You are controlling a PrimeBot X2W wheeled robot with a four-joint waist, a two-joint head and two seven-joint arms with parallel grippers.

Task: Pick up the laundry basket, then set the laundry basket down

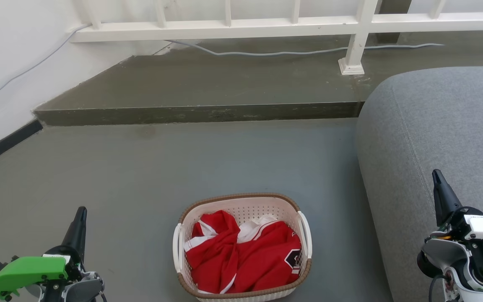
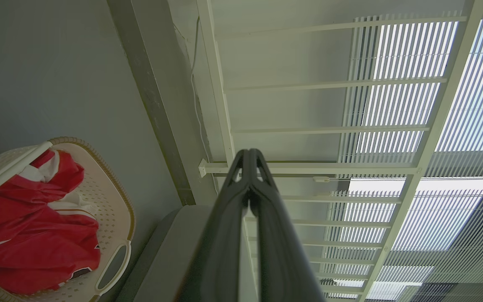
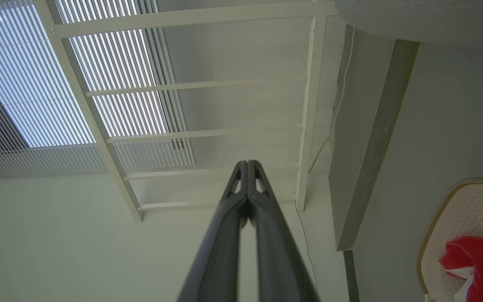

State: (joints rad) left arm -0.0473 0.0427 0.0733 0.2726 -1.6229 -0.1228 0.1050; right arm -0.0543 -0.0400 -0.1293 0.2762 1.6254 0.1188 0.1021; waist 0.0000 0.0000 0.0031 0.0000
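Cream-white plastic under a brown rim, the laundry basket (image 1: 245, 205) sits on the floor (image 1: 141, 167) between both arms in the head view. Its side handles face outward, and the left gripper (image 1: 81, 213) looks slightly nearer than the right gripper (image 1: 437, 175), which is over the grey sofa (image 1: 434, 126). In the left wrist view the fingers are pressed together and empty, with the basket low to that view's left. In the right wrist view the fingers are likewise together and empty, and the basket lies at the lower right edge.
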